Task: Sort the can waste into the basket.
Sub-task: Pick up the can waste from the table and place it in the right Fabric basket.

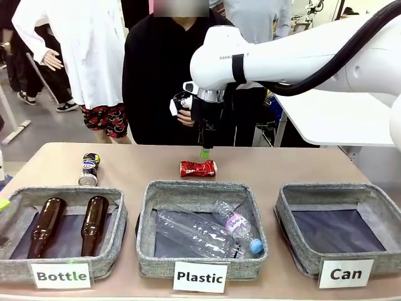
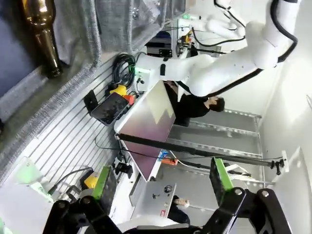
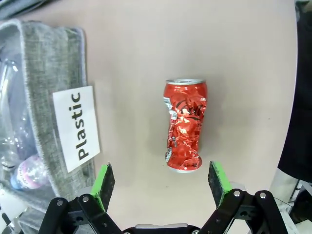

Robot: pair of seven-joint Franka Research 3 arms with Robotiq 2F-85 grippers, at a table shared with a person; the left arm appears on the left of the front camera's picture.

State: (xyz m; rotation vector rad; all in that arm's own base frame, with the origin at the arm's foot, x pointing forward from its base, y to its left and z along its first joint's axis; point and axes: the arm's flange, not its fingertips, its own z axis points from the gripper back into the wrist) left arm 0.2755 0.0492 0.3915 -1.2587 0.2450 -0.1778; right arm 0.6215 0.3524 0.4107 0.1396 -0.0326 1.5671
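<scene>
The red can [image 3: 184, 126] lies beneath the right end effector [image 3: 161, 179].

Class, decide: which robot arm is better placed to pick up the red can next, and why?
Right. The right gripper hangs open above the red can, and the Can basket lies on that side. The left gripper is by the Bottle basket.

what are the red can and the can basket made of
The red can looks like thin metal, glossy red: creased and dented, with bright glints. The basket labelled Can looks like grey woven fabric, matte, with a darker lining.
</scene>
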